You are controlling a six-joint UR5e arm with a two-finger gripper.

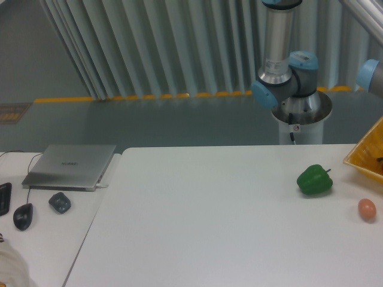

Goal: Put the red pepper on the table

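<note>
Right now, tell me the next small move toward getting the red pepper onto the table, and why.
Probably reach into the yellow bin at the right edge to find it. No red pepper shows; only the green pepper and an orange-pink egg-shaped thing lie on the table, and the gripper is out of view.

The white, smooth table lies flat; no red pepper visible.

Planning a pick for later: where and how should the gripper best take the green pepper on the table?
Probably from above, closing across the green pepper at its wide middle. It lies tipped on the table, stem pointing up and right, so the thin stem is a poor hold. The space around it is open.
</note>
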